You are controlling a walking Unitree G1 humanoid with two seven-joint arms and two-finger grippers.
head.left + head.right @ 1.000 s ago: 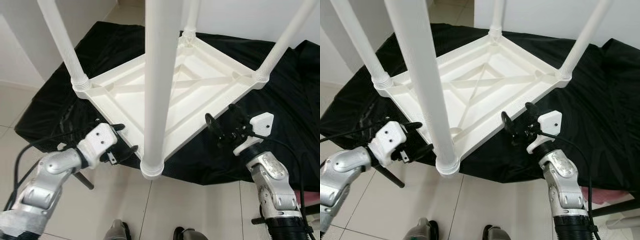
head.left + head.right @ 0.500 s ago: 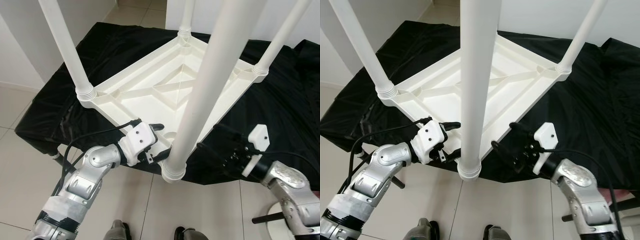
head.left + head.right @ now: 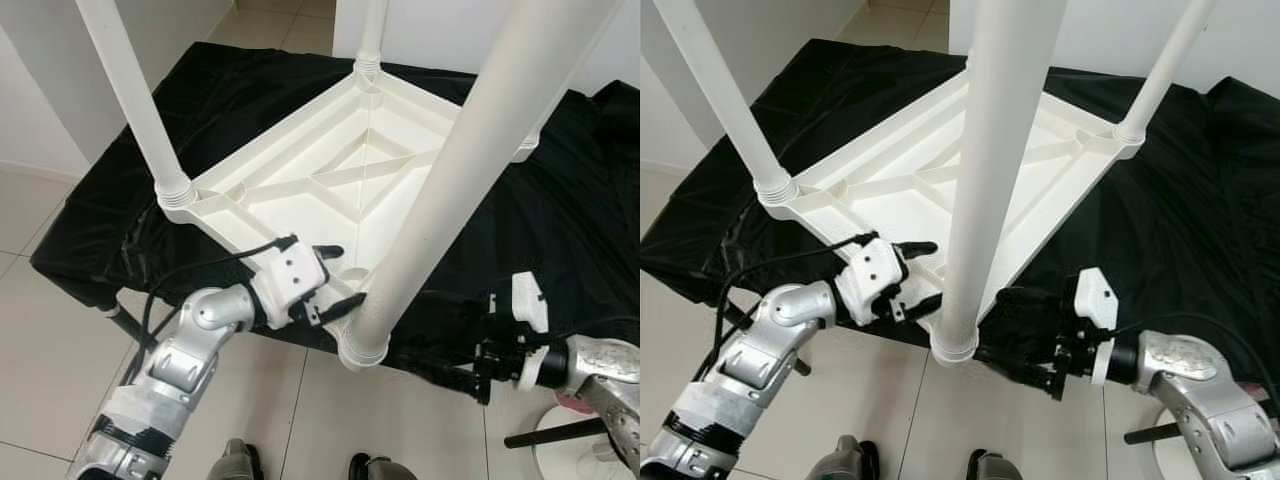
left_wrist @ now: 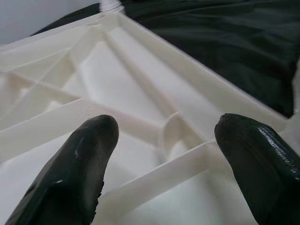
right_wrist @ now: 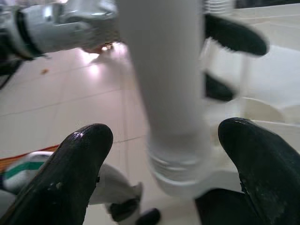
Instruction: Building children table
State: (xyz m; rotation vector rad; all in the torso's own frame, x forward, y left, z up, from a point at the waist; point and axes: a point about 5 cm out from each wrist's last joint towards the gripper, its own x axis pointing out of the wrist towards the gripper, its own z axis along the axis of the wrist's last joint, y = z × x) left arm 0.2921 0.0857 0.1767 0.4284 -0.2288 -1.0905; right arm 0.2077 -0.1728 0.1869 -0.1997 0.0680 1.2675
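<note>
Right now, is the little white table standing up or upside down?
Upside down. The white table lies top-down on the black cloth, ribbed underside showing, and its legs point up.

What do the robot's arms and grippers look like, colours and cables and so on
Both arms are silver metal with rounded joints. Each ends in a white boxy wrist block and a gripper of two long black fingers with rounded tips: the left gripper and the right gripper. Thin black cables loop along each arm. The left arm's upper part is wrapped in pale tape above a black ribbed sleeve.
</note>
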